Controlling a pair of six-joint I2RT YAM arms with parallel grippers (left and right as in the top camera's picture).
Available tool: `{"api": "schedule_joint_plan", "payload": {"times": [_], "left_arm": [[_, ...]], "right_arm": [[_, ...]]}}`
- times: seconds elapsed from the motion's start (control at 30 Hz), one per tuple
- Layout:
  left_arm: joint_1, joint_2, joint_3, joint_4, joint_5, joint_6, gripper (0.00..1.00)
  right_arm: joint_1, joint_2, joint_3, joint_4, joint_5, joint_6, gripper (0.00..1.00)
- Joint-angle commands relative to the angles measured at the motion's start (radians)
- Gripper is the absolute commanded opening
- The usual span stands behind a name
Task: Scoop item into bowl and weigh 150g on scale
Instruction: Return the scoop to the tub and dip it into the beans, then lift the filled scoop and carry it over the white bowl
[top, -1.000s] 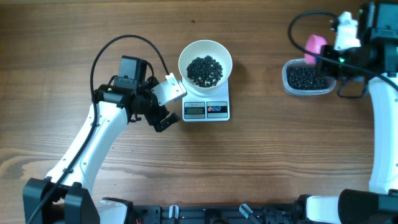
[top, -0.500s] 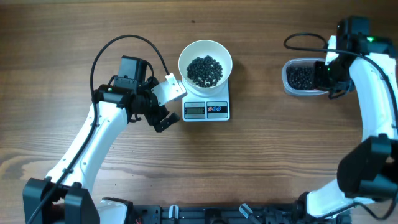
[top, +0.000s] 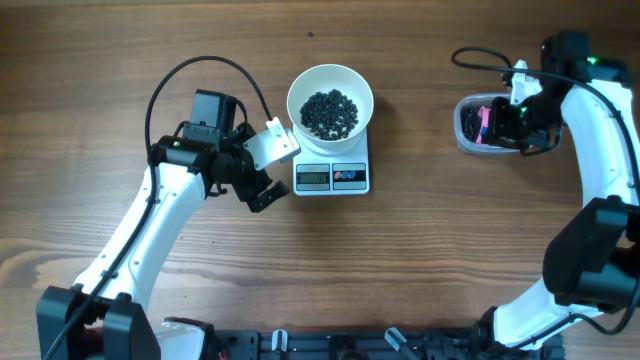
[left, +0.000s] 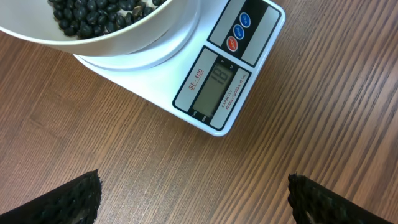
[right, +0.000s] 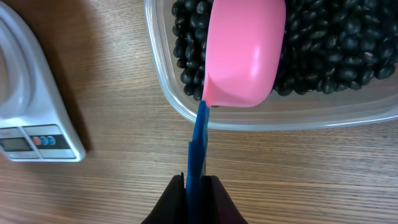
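Seeing left gripper (top: 272, 170) mid-desk, fingers wide apart, holding nothing, just beside left side of scale (top: 332, 177). Spotting white bowl (top: 297, 92) sitting on far part of scale, pile of black beans (top: 330, 112) inside. Finding clear tub (right: 298, 118) toward far right corner of desk, more beans in it. Noting right gripper (right: 196, 198) pinched tight on blue handle (right: 198, 140) of pink scoop (right: 244, 53), scoop cup over tub's beans, by tub's rim.
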Motion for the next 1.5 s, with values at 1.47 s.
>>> {"api": "schedule_joint_plan", "payload": {"times": [1.47], "left_arm": [[0.004,0.007,0.003,0.003,0.023,0.012,1.00]], "right_arm": [[0.097,0.016,0.006,0.263,-0.841,-0.050,0.04]]}}
